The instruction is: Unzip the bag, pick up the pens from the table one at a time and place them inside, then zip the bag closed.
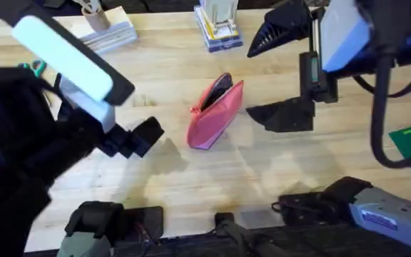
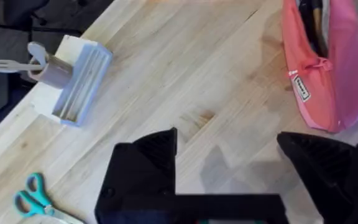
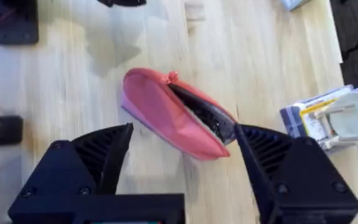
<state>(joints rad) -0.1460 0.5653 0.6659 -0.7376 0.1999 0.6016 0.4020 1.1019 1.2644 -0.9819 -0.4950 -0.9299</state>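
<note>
The pink bag lies unzipped on the table, between the two claws. The left claw and the right claw both hang spread wide, empty, near the bag.

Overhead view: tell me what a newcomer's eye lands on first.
The pink soft pencil pouch lies mid-table on the light-wood butcher-block tabletop, its zipper partly open on a dark interior. The left gripper and right gripper flank it, both open and empty. Teal-handled scissors lie at the table's left edge.
</note>
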